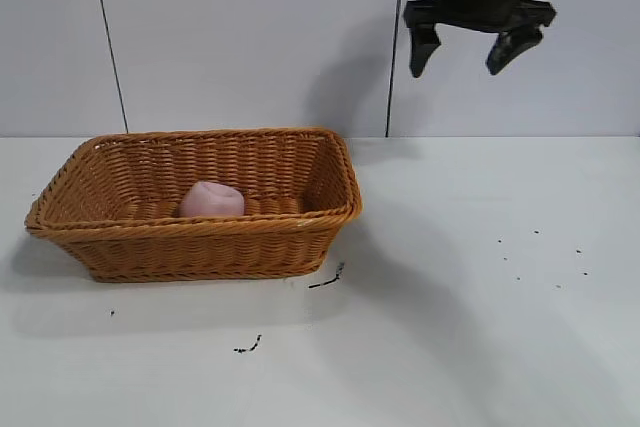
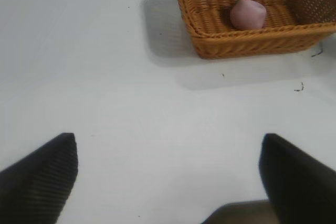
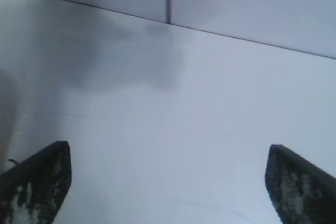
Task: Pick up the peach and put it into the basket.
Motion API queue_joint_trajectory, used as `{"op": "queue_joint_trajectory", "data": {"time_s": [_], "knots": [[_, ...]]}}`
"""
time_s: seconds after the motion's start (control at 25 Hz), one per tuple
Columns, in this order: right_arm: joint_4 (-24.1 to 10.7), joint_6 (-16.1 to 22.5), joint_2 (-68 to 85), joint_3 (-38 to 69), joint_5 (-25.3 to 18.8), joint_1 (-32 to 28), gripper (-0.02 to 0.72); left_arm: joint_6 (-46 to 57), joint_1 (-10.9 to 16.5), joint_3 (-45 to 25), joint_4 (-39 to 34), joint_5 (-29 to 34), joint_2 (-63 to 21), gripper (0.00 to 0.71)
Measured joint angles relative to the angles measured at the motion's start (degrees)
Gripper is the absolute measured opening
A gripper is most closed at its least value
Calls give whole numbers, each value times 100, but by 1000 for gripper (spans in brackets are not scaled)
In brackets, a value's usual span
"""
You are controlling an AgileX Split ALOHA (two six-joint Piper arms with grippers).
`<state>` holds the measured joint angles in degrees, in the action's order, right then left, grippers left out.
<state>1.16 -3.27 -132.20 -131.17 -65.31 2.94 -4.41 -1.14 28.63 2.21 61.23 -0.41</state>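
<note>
The pale pink peach (image 1: 211, 200) lies inside the orange-brown wicker basket (image 1: 330, 215) at the left of the table. Both also show in the left wrist view, the peach (image 2: 248, 13) in the basket (image 2: 210, 40). My right gripper (image 1: 465, 55) is open and empty, high above the table to the right of the basket, near the back wall. Its wrist view shows only its two spread fingertips (image 3: 41, 182) over bare table. My left gripper (image 2: 169, 153) is open and empty, well away from the basket; it does not show in the exterior view.
The white table (image 1: 480, 327) carries small dark specks (image 1: 327, 279) in front of the basket and at the right. A grey panelled wall (image 1: 250, 37) stands behind the table.
</note>
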Motion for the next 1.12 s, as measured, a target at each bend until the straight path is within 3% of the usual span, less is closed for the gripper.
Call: {"op": "queue_joint_trajectory", "data": {"time_s": [0.16,0.48,1.12], "knots": [[-31,0,206,87,-362,-5,690,0,0,0,0,0,0,692],[-42,0,1416,1626,-424,-5,690,0,0,0,0,0,0,692],[-42,0,6810,7803,-342,-5,690,0,0,0,0,0,0,692]]}}
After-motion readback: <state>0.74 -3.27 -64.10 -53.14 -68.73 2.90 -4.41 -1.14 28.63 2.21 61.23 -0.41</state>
